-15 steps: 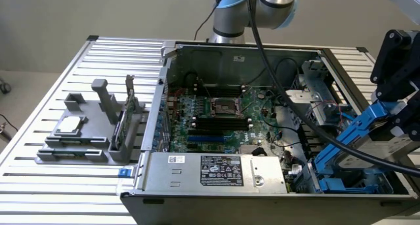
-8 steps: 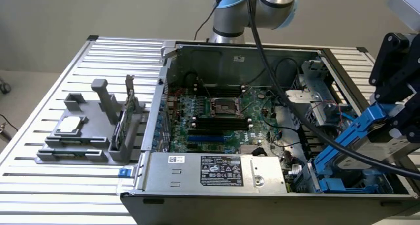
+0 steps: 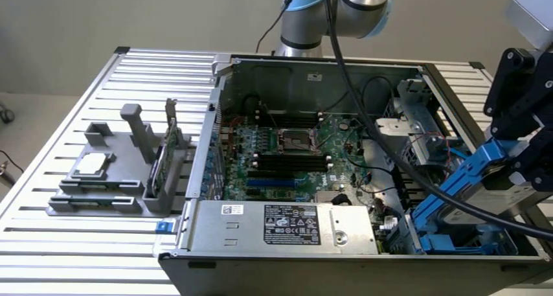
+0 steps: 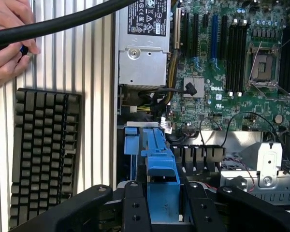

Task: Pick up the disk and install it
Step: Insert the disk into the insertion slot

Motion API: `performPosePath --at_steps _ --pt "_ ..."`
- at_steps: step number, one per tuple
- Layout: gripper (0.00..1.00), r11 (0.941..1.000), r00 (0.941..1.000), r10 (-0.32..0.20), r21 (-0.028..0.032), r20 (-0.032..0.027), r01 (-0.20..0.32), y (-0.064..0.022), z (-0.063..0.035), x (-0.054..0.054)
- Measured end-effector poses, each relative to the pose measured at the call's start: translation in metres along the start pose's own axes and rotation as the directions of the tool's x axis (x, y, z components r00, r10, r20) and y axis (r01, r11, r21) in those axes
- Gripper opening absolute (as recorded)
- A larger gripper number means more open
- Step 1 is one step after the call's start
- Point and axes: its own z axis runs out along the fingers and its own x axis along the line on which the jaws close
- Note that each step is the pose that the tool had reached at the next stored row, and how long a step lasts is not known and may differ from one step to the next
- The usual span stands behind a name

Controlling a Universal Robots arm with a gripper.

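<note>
Exterior view is showing the gripper clenching the disk, tilted at four o'clock over the drive bay. In the wrist view, its blue rail is sitting between the fingers. Insertion seems to be in hand, calling for squaring the rails to the bay. Room is looking tight: the chassis wall is bordering at five o'clock and a black cable is crossing at seven.

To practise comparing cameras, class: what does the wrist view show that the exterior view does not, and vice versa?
Wrist view adds: a black keyboard and a person's hand. Exterior view adds: the grey fixture with a square chip, and the arm. Shared: motherboard, power supply, the disk in the gripper.
</note>
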Motion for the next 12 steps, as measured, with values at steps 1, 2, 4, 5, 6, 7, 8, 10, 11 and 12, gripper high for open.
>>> performPosePath --at_steps 1,2,4,5,6,7,8,10,11,12 --pt "0.33 1.0 1.0 0.0 0.0 -0.0001 0.0 0.0 0.0006 0.0" --pt "0.33 1.0 1.0 0.0 0.0001 -0.0001 0.0 0.0 0.0011 0.0001" --pt "0.33 1.0 1.0 0.0 0.0001 0.0 0.0 0.0 0.0023 0.0002" --pt "0.33 1.0 1.0 0.0 0.0002 -0.0001 0.0 0.0 0.0028 0.0002" --pt "0.33 1.0 1.0 0.0 0.0002 -0.0001 0.0 0.0 0.0033 0.0003" --pt "0.33 1.0 1.0 0.0 0.0002 -0.0001 0.0 0.0 0.0038 0.0003" --pt "0.33 1.0 1.0 0.0 0.0002 -0.0001 0.0 0.0 0.0044 0.0003" --pt "0.33 1.0 1.0 0.0 0.0002 -0.0001 0.0 0.0 0.0057 0.0004" --pt "0.33 1.0 1.0 0.0 0.0002 -0.0001 0.0 0.0 0.0065 0.0004" --pt "0.33 1.0 1.0 0.0 0.0002 -0.0001 0.0 0.0 0.0072 0.0005"
